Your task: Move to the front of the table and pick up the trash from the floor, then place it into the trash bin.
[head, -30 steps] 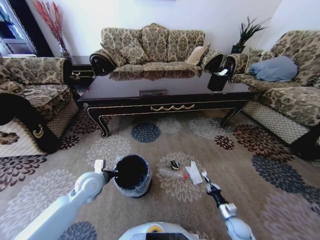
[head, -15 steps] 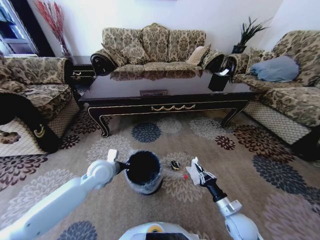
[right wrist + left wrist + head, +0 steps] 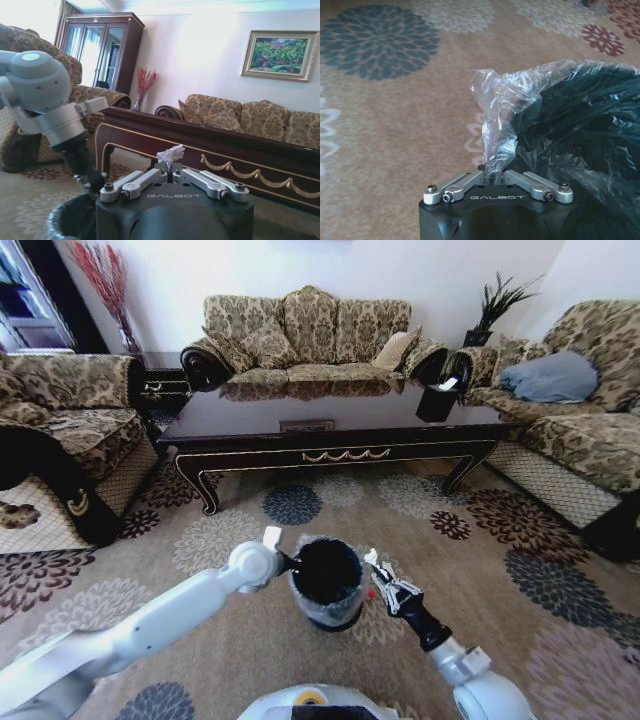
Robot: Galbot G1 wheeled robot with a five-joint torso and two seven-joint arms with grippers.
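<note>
Left gripper point(image 3: 494, 176) pinched; right gripper point(image 3: 168, 172) clamped.

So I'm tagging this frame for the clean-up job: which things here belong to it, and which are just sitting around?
Part of the job:
- trash bin, its liner pinched by the left gripper
- crumpled white tissue in the right gripper
- floor

Just sitting around:
- table
- sofas
- black tissue box
- potted plant
- blue cushion
</note>
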